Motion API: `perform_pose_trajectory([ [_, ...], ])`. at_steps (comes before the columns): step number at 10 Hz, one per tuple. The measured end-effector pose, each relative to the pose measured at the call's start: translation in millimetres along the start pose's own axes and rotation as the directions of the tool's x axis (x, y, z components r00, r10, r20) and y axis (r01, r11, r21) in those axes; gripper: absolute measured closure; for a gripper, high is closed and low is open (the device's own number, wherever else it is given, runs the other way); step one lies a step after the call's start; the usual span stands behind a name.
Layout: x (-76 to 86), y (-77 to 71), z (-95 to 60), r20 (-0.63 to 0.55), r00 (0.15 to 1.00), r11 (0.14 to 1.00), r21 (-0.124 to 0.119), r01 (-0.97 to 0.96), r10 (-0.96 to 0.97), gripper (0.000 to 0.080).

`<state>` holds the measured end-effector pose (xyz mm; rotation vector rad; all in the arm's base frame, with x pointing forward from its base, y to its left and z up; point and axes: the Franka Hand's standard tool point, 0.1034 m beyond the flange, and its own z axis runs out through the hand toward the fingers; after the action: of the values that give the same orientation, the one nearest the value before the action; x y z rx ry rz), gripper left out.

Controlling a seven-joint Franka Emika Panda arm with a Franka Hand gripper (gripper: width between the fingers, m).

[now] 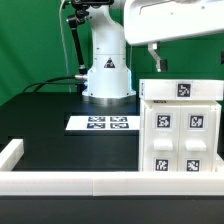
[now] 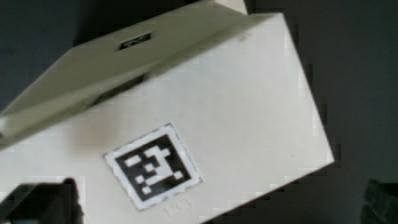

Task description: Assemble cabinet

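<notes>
Hovering above the cabinet, the white two-finger gripper (image 1: 155,62) is hanging from the white arm near the top of the exterior view; in the wrist view I am seeing its two dark fingertips (image 2: 39,198) spread wide at the frame's edges with nothing between them, so I am reading it as released and empty.

Going by size, I am looking first at the black table (image 1: 50,140), edged by a low white border rail (image 1: 60,186) that I take to be keeping parts from sliding off. Next, the large white plastic box-shaped cabinet (image 1: 183,128) is standing at the exterior view's right, against the rail, its tagged panels facing the camera, probably so the tags stay readable. The wrist view is filling with one slanted white panel and a square tag (image 2: 157,165), which suggests I am lining up over its top. Smallest, the flat white marker board (image 1: 102,123) is lying before the arm's base, reaching right up to the cabinet's left edge in view.
</notes>
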<state>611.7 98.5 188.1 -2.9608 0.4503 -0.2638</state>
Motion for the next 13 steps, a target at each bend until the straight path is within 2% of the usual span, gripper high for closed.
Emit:
perform_pose_trajectory([
  [1,1.7,1.6,-0.6,-0.007,0.978,0.978,-0.019,0.209,-0.209,0.0002],
  [3,3.3,2.3,-1.4,-0.005,0.877,0.876,-0.033,0.480,-0.481,0.0002],
  [5,3.8,6.5,-1.1,0.013,0.720,0.719,-0.033,0.694,-0.694,0.0002],
  [9,4.6,9.7,-0.8,0.025,0.509,0.508,-0.031,0.861,-0.861,0.0002],
  [10,5.5,11.0,-0.8,0.030,0.429,0.429,-0.034,0.903,-0.903,0.0002],
  [11,7.9,12.4,-0.4,0.035,0.286,0.284,-0.049,0.958,-0.958,0.0002],
  [13,5.9,13.0,4.0,0.070,0.075,0.072,-0.045,0.996,-0.995,0.0002],
])
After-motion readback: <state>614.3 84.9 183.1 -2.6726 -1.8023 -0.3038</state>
